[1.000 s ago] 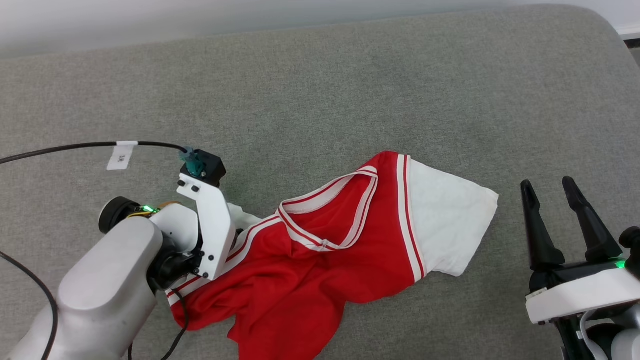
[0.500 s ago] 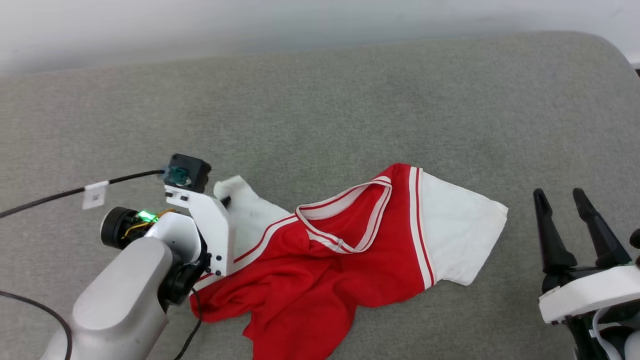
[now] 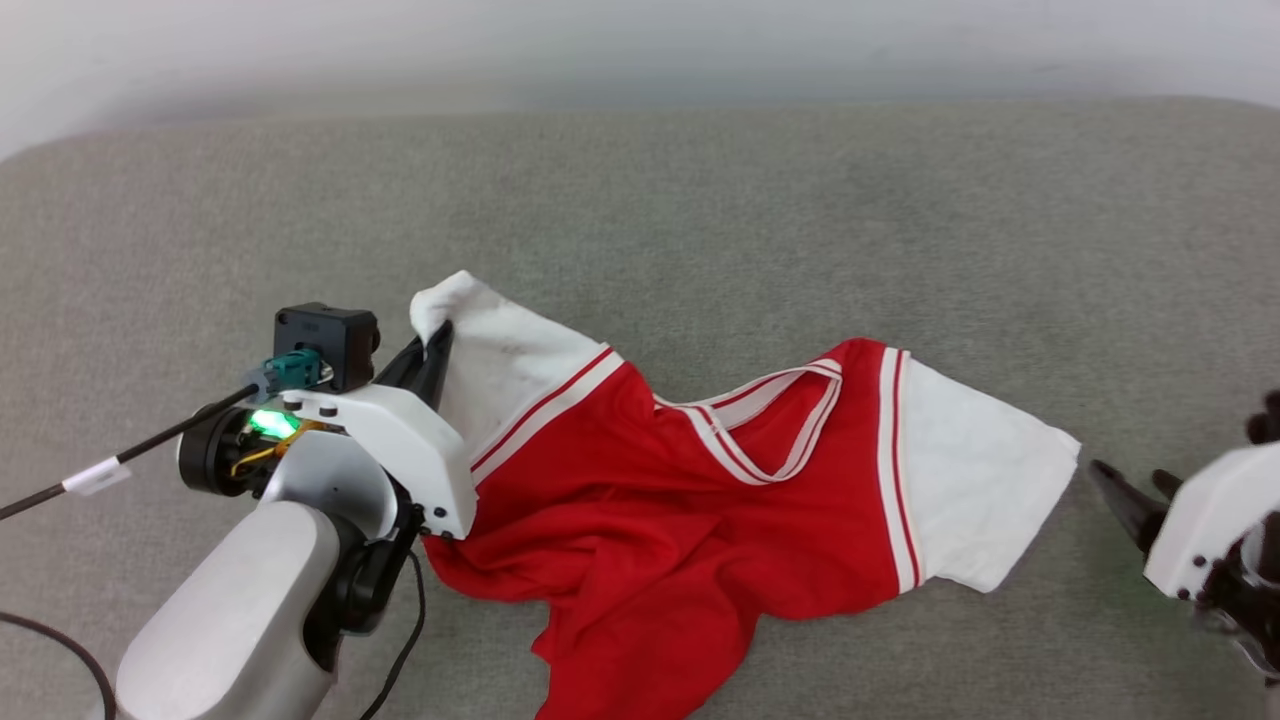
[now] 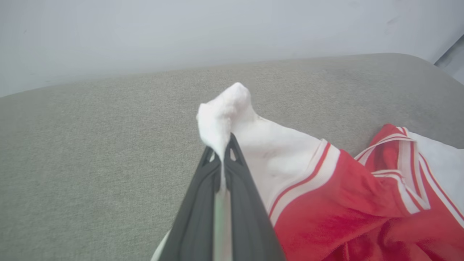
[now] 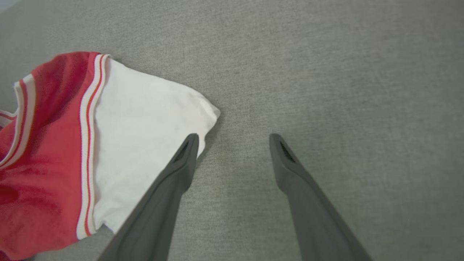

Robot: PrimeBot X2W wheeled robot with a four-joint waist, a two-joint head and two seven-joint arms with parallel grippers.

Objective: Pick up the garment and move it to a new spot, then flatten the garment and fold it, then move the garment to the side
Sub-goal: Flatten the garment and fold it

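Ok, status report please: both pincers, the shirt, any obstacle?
Left pincer shut on a white sleeve of the red V-neck jersey T-shirt. Right pincer open, empty, beside the other white sleeve. No obstacle seen.

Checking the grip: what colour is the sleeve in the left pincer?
White sleeve, clearest in left wrist view.

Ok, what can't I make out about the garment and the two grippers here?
- garment hem: head view, cut off by the bottom edge.
- garment front: bunched folds hide any print.
- right gripper: head view, largely behind its white wrist housing and cut by the right edge.
- left gripper: head view, base hidden by its wrist mount.
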